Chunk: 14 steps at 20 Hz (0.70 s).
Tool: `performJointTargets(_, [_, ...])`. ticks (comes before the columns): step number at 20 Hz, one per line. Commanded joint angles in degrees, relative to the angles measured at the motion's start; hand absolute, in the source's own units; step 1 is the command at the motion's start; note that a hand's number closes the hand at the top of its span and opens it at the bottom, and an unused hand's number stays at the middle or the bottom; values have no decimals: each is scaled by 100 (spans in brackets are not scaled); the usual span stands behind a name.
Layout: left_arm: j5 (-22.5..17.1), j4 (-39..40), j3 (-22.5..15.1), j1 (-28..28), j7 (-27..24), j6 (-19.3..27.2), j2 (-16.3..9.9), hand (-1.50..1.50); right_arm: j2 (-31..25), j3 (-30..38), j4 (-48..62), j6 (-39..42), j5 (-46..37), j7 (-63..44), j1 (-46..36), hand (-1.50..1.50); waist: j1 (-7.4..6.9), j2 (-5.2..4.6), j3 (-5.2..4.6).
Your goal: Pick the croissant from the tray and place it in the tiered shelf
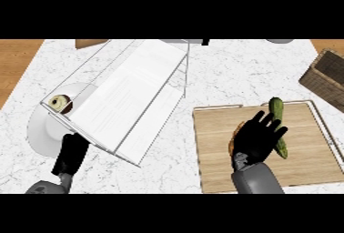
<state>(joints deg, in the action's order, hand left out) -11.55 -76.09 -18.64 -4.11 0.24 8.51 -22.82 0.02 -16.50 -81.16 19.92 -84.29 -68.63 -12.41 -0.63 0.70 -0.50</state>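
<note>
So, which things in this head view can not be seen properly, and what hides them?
- Brown croissant on the wooden tray: the black right hand covers nearly all of it.
- Long green cucumber: its middle is behind the same hand.
- Round brown item on the white plate: partly behind the white wire tiered shelf, too small to name.
- Brown wicker basket: cut by the right edge.

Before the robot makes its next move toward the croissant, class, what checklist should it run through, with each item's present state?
1. Right hand above croissant: ok.
2. Croissant on wooden tray: ok, mostly hidden under the hand.
3. Fingers closed on croissant: not ok, fingers are spread.
4. Cucumber apart from croissant: cannot tell.
5. Tiered shelf has free room: ok.
6. Left hand out of the way: ok, beside the shelf.
</note>
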Motion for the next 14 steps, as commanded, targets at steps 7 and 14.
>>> performJointTargets(7, [244, 78, -30, -99, 28, 79, 317, 0, -2, 115, 1020, 2, 119, -492, -461, 150, 12, -84, 51])
performJointTargets(14, [240, 59, 108, 48, -5, -60, 225, 0, -26, -12, 699, -256, -586, -314, 9, 150, 80, -70, 48])
